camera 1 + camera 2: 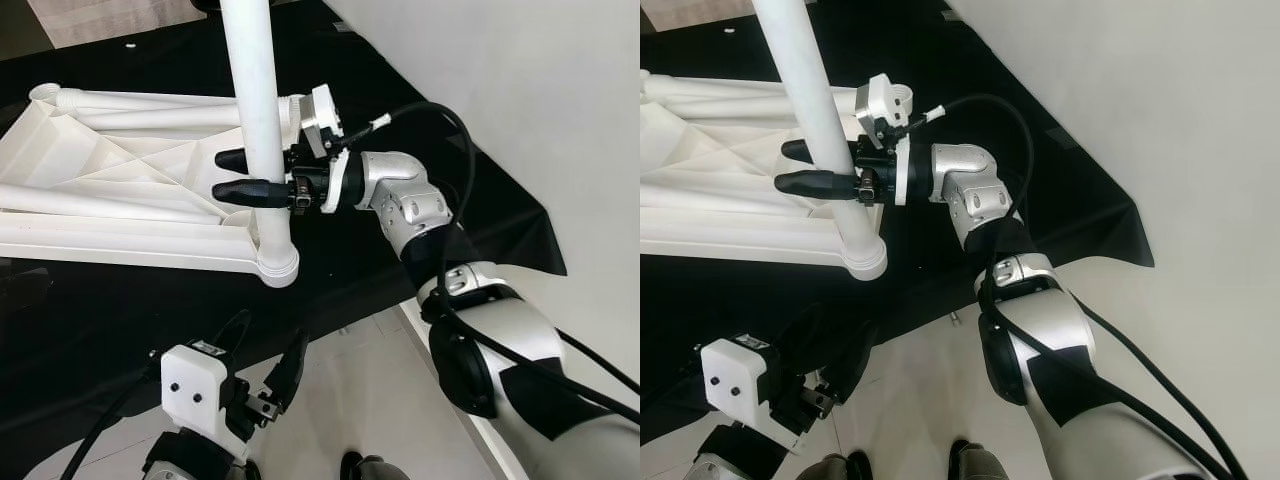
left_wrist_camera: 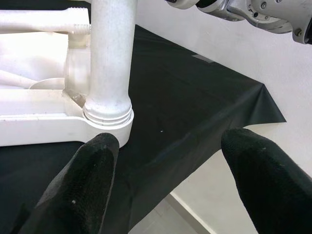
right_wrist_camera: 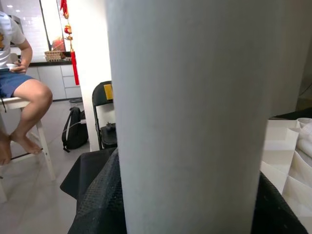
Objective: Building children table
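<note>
A white plastic tabletop [image 1: 90, 180] lies upside down on a black cloth [image 1: 150, 310]. A white table leg [image 1: 255, 110] stands upright in the corner socket [image 1: 277, 266] nearest me. My right gripper [image 1: 228, 176] reaches in from the right and is shut on the leg at mid height, one black finger on each side. In the right wrist view the leg [image 3: 190, 117] stands close up between the fingers. My left gripper [image 1: 268, 352] hangs low in front of the cloth, open and holding nothing; its wrist view looks at the leg's base [image 2: 108, 113].
More white legs [image 1: 150, 100] lie along the far side of the tabletop. A large white surface [image 1: 520, 90] rises on the right. A person [image 3: 19, 87] sits on a stool in the background beside a black folding chair [image 3: 103, 112] and a backpack.
</note>
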Tool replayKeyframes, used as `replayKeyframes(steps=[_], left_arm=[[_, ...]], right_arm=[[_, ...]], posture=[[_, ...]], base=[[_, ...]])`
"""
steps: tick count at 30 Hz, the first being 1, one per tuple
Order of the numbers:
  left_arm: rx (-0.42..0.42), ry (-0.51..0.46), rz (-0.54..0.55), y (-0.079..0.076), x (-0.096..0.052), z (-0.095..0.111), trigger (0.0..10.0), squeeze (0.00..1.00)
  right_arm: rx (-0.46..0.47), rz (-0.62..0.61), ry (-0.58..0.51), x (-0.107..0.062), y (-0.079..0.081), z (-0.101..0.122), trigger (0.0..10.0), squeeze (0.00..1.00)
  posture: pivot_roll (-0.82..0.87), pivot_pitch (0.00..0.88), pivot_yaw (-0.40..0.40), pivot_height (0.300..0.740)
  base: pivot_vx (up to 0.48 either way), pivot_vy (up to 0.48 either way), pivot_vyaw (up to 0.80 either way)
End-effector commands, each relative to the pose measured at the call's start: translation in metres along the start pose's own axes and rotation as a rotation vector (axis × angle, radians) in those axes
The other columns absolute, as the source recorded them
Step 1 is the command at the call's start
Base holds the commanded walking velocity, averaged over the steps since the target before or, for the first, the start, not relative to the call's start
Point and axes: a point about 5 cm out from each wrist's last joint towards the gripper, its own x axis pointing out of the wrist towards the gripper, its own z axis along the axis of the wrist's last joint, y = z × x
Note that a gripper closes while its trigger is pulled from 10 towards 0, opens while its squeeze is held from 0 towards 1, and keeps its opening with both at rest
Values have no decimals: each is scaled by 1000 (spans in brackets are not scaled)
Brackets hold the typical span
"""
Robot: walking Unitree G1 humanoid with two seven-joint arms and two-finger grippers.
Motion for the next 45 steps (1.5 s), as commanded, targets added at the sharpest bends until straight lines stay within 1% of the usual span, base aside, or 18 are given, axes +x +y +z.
replayKeyframes(steps=[1,4,6,7,8,9,10,11,12,14,22,23,28,29,35,37,38,45], left_arm=[[-2,10,-4,-1,-3,1,10000,0],[-4,11,-5,-1,-3,0,10000,0],[-7,11,-5,-2,-3,0,10000,0],[-7,11,-5,-2,-3,0,10000,0],[-7,13,-6,-2,-4,-1,10000,0],[-7,14,-7,-2,-4,-1,10000,0],[-8,15,-5,-1,-4,-1,10000,0],[-8,15,-5,-1,-4,-1,10000,0],[-9,15,-5,0,-4,-1,10000,0],[-7,19,-10,1,-3,-2,10000,0],[-6,18,-11,3,-2,-4,10000,0],[-4,15,-6,3,-1,-3,10000,0],[-4,13,-3,4,-1,-2,10000,0],[-5,13,-4,4,-1,-2,10000,0],[-9,13,-8,4,0,-3,10000,0],[-11,12,-8,3,0,-3,10000,0],[-12,12,-8,3,0,-2,10000,0],[-13,11,-7,3,0,-2,10000,0]], right_arm=[[-9,6,-5,5,2,-2,0,0],[-35,-80,10,-1,-1,-6,0,0],[19,-274,-8,-8,-1,-15,0,0],[19,-274,-8,-8,-1,-15,0,0],[90,-681,34,-13,-4,-36,0,0],[133,-986,82,-24,-2,-51,0,0],[166,-1114,130,-28,15,-67,0,0],[166,-1114,130,-28,15,-67,0,0],[183,-1160,153,-30,27,-74,0,0],[142,-1113,162,-21,37,-76,0,0],[97,-1044,149,-2,33,-72,0,0],[77,-1065,176,-1,33,-68,10000,0],[36,-1010,160,4,32,-56,10000,82],[34,-964,143,5,31,-53,10000,1000],[19,-782,60,7,14,-36,10000,1000],[29,-628,21,10,14,-32,10000,1000],[18,-536,32,10,15,-32,10000,0],[-27,-338,89,10,16,-35,10000,0]], posture=[[81,242,-37,740],[79,240,-38,740],[73,236,-51,740],[73,236,-51,740],[75,227,-63,740],[75,227,-63,740],[65,232,-45,740],[65,232,-45,740],[65,232,-45,740],[67,218,-32,740],[73,206,-37,740],[73,207,-36,740],[73,211,-34,740],[73,211,-34,740],[72,212,-32,740],[68,218,-32,740],[72,223,-32,740],[75,223,-29,740]], base=[[0,0,0],[0,0,0],[0,0,0],[0,0,0],[0,0,0],[0,0,0],[0,0,0],[0,0,0],[0,0,0],[0,0,0],[0,0,0],[0,0,0],[0,0,0],[0,0,0],[0,0,0],[0,0,0],[0,0,0],[0,0,0]])
